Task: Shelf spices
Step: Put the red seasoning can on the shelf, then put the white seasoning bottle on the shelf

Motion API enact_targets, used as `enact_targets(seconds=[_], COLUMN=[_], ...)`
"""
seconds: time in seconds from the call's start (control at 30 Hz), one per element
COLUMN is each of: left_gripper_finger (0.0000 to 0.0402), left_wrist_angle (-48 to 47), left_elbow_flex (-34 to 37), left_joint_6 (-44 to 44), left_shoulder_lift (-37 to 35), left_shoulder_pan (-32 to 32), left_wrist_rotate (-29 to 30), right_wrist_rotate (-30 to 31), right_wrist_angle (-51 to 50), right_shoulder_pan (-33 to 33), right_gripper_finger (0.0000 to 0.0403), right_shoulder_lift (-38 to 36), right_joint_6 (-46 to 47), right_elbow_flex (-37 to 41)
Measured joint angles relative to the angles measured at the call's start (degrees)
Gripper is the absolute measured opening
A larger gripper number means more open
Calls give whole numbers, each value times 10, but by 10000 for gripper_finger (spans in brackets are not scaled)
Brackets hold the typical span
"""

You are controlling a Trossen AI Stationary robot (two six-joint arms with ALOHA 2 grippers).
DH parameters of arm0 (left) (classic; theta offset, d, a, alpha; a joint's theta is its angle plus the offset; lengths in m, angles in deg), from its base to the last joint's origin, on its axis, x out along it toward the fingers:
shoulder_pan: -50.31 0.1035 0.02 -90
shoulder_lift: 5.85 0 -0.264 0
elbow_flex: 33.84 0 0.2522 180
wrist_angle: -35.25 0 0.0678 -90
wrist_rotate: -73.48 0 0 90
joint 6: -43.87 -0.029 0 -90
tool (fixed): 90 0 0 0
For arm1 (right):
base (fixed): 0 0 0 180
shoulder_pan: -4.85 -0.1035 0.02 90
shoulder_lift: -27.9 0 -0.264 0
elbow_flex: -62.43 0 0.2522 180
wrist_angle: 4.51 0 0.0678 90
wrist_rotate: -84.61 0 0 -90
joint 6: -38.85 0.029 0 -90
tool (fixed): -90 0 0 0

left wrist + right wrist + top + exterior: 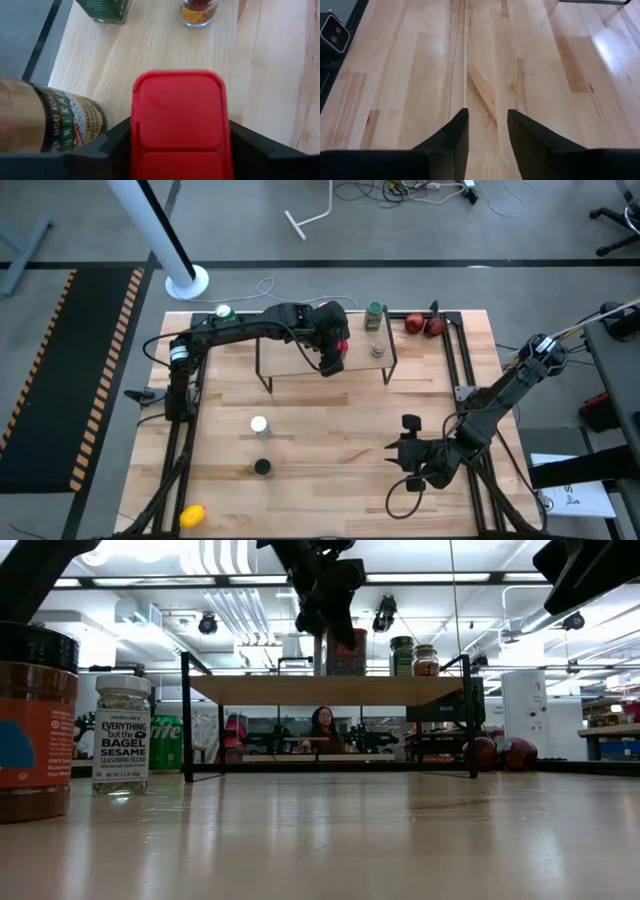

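while your left arm reaches across the shelf (300, 365), its tool (333, 356) clamps the red square tin (179, 120) on the pale flat top, beside a round jar (47, 120). your right tool (487, 132) rests parted over the wooden bench (420, 75).

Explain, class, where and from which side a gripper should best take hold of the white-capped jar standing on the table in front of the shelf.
Probably from straight above, closing on the white-capped jar just under its cap. It stands upright and alone on the table; the dark-capped brown jar is well apart from it, so the fingers have room on every side. The right gripper waits open; the left gripper is shut on the red square tin.
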Motion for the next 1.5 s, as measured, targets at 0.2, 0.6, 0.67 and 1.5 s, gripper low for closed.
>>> enact_targets(seconds=[0.2, 0.6, 0.67, 1.5], left_gripper_finger=[248, 249, 246, 248], left_wrist_angle=[0, -15, -22, -224], left_elbow_flex=[0, 0, 0, 0], left_joint_6=[0, -28, -28, 136], left_shoulder_lift=[0, -7, -11, -139], left_shoulder_pan=[0, 0, 0, -133], left_wrist_rotate=[2, 43, 43, 24], right_wrist_rotate=[-1, -1, 0, 1], right_wrist_angle=[0, 0, 0, 1], right_shoulder_pan=[0, 0, 0, 0], right_gripper_finger=[115, 96, 96, 96], right_shoulder_lift=[0, 0, 0, 1], right_joint_6=[0, 0, 0, 4], right_elbow_flex=[0, 0, 0, 0])
